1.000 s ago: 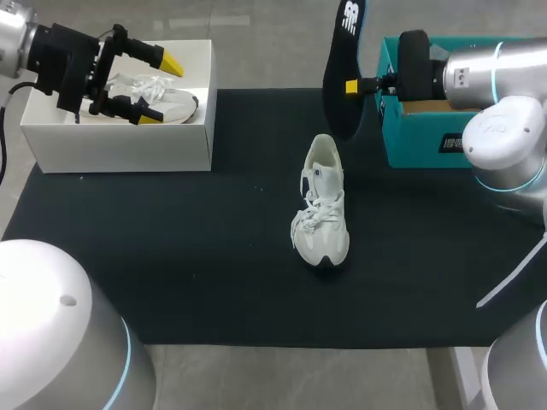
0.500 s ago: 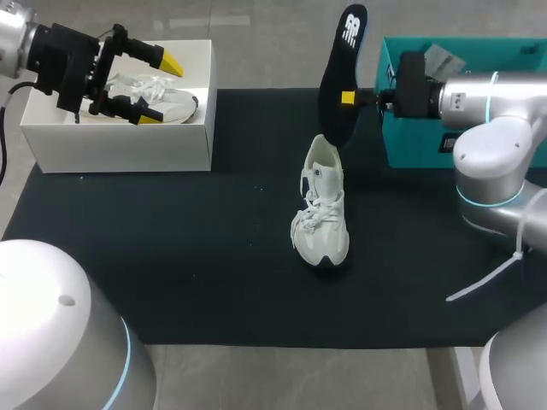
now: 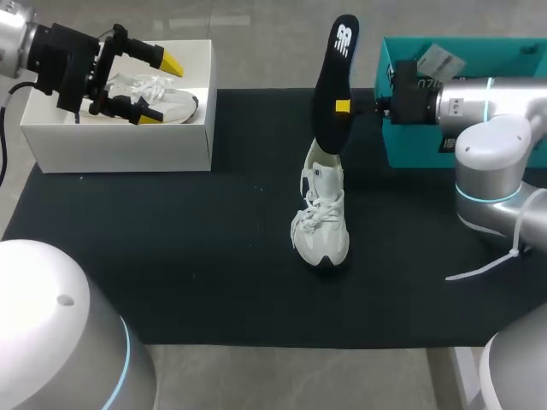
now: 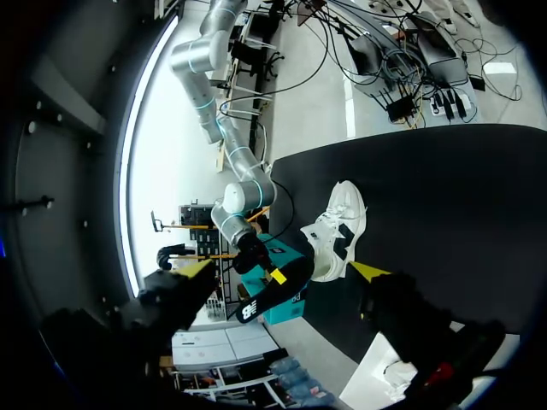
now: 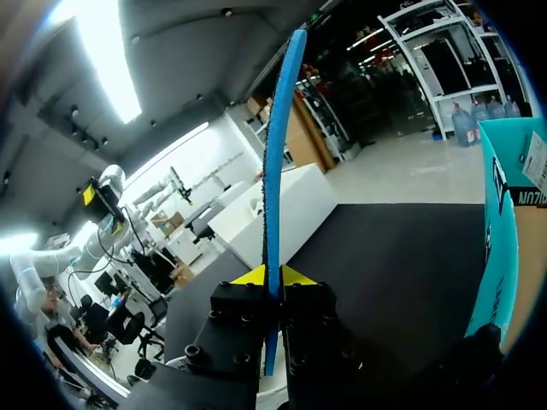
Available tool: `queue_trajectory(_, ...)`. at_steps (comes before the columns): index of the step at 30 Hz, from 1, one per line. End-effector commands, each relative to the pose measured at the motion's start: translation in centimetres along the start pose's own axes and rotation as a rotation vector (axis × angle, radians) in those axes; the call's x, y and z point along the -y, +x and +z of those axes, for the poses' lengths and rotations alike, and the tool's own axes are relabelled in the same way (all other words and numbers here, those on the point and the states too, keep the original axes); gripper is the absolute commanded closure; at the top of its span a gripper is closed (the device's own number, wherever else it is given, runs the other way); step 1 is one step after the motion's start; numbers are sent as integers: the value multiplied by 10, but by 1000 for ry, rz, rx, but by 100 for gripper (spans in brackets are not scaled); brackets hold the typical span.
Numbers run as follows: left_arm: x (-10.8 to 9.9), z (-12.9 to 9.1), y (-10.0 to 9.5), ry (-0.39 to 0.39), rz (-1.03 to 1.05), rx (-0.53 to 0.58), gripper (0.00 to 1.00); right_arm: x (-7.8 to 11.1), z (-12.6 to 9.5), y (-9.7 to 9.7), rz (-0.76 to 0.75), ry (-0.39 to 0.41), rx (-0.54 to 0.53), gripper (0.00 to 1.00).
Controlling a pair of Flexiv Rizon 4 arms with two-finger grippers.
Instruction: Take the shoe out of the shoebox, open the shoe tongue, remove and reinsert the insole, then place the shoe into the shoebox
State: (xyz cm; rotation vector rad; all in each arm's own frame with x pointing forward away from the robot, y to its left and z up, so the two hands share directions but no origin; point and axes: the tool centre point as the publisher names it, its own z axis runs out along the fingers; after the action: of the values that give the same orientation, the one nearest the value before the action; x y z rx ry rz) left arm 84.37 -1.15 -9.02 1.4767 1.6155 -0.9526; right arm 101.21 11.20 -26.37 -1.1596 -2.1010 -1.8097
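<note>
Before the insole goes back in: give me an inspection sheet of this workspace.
Surface: black mat on the table.
Job's things: white shoe lies mid-mat; insole upright, lower end at its heel; white shoebox at left.
Clutter: second shoe inside the white shoebox; teal box at right.
Tools: right tool shut on the insole; left tool open above the white shoebox.
Cables: black cable by left arm; white tie on right arm.
Surroundings: nothing seen reaching in.

Shoe [image 3: 321,218] lies on mat [image 3: 171,256] between left box [image 3: 120,147] and right box [image 3: 414,147].
</note>
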Motion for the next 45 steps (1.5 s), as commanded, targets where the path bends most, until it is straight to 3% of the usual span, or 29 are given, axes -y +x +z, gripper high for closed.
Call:
queue_trajectory(1,-1,-1,-1,3,0,-5,0,1,7,-2,-8,17,-29,100)
queue_trajectory(26,-1,-1,-1,3,0,-5,0,44,23,-13,-67,51,-69,100)
queue_trajectory(45,-1,-1,-1,3,0,-5,0,85,20,-7,14,86,-33,100)
